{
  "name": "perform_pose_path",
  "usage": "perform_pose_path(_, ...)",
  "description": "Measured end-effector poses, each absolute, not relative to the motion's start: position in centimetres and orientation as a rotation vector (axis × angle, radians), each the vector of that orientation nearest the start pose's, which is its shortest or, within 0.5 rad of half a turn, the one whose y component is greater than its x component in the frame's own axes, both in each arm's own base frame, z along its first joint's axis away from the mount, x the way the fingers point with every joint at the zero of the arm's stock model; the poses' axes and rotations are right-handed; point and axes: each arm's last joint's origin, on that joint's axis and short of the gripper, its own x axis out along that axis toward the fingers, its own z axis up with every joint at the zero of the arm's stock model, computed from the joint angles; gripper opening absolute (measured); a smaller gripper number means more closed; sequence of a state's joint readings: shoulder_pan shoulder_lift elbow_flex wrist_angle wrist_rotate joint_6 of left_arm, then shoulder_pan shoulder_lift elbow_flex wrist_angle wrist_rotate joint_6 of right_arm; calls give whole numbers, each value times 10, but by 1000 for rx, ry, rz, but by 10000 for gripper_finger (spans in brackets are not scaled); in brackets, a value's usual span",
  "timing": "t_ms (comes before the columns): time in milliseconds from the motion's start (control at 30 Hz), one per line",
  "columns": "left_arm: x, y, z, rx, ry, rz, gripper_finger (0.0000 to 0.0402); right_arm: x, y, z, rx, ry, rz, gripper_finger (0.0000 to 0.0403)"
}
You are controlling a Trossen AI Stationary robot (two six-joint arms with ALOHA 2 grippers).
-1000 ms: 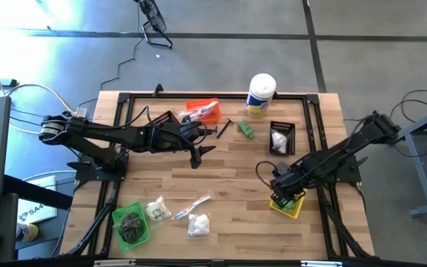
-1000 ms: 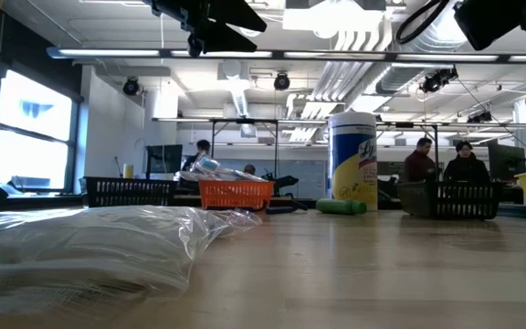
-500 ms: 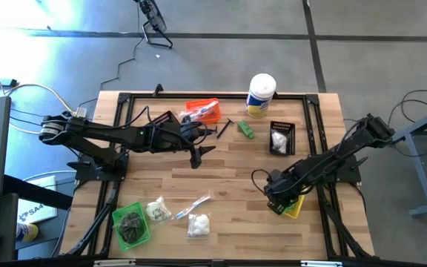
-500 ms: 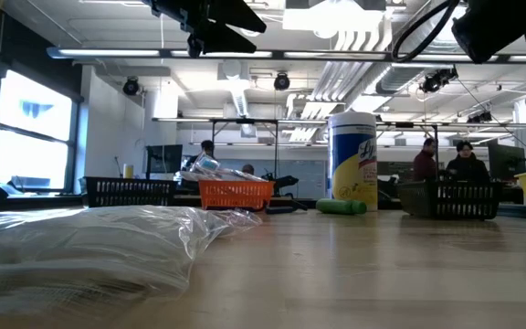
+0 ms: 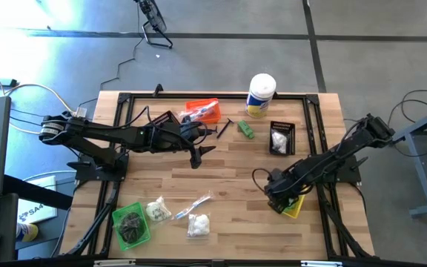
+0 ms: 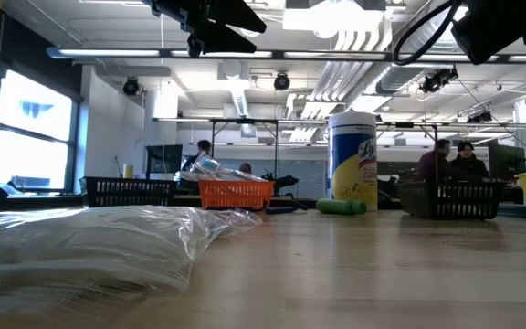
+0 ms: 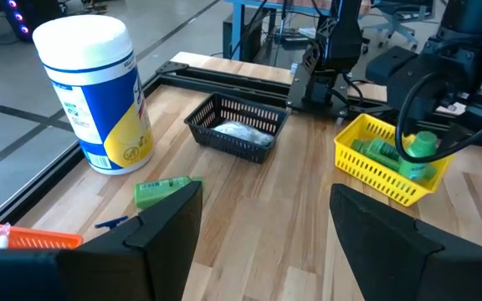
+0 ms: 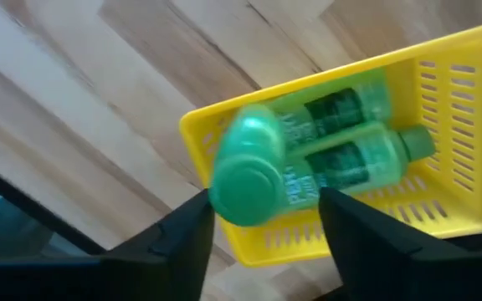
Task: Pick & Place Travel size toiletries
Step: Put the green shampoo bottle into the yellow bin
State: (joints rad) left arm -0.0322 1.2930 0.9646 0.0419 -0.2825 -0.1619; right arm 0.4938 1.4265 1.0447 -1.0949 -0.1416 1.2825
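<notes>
My right gripper (image 8: 266,242) points down over the yellow bin (image 8: 442,58), open. A green mini bottle (image 8: 249,180) stands upright and blurred between its fingers, above two more green bottles (image 8: 350,134) that lie in the bin. From the left wrist view the bottle (image 7: 421,150) shows above the bin (image 7: 375,167). My left gripper (image 7: 266,242) is open in mid-air at the far middle (image 5: 206,144). Another green bottle (image 5: 245,130) and a black stick (image 5: 223,127) lie on the table. Bags of white puffs (image 5: 197,224) and a clear packet (image 5: 191,206) lie near the front. My right gripper has a finger on either side of the green bottle's cap end (image 8: 245,192), coming from above. A gap shows beside one finger (image 8: 341,234). Whether the other finger touches the bottle, I cannot tell.
A tall white canister (image 5: 261,94) stands at the far edge. A black bin (image 5: 280,139) holds a white bag, and an orange bin (image 5: 202,111) and another black bin (image 5: 165,120) stand at the far left. A green bin (image 5: 132,222) is at the front left. People show beyond the table.
My right gripper has sunk a little over the yellow bin and shifted slightly toward the table's left. A green bottle now shows lower at the low view's right edge than before.
</notes>
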Motion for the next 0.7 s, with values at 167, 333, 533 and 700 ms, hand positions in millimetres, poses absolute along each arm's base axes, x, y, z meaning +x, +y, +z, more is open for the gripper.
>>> perform_pose_path(167, 291, -1, 308, -115, 263, 271, 255, 204, 114, 233, 719, 1554, -583, 233)
perform_pose_path(333, 291, -1, 308, -115, 262, 271, 255, 198, 109, 233, 717, 1554, -711, 210)
perform_pose_path(533, 291, -1, 308, -115, 262, 271, 255, 195, 109, 233, 714, 1567, -739, 163)
perform_pose_path(700, 291, -1, 308, -115, 262, 271, 255, 195, 111, 240, 761, 1546, -638, 131)
